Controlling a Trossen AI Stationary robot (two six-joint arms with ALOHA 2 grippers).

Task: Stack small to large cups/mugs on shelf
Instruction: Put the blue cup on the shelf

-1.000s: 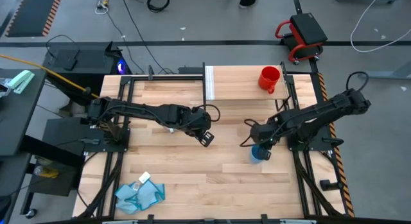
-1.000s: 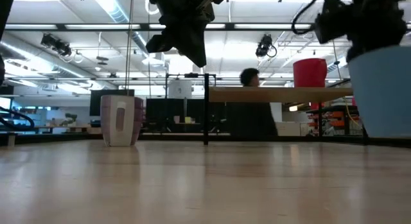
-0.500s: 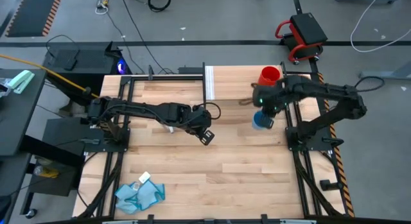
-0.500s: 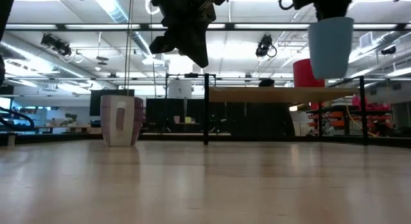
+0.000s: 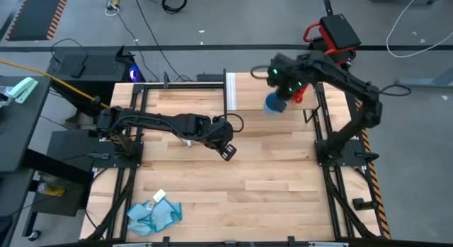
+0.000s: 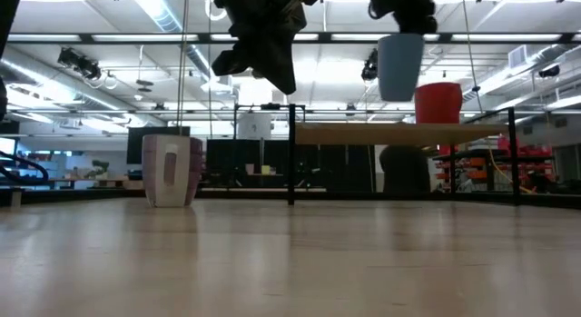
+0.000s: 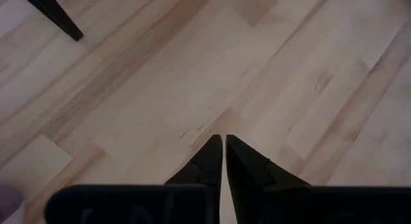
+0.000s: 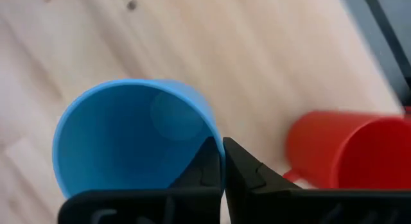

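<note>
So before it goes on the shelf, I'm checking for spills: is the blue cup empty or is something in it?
Empty. The right wrist view looks into the blue cup, pinched by the right gripper, and shows only bare blue inside.

right end effector clamped, raised, left end effector closed

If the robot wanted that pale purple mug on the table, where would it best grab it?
Probably by the rim, coming down from above. The purple mug stands upright on the tabletop, open top facing up, so one finger could slip inside and one outside the wall, away from the handle.
</note>
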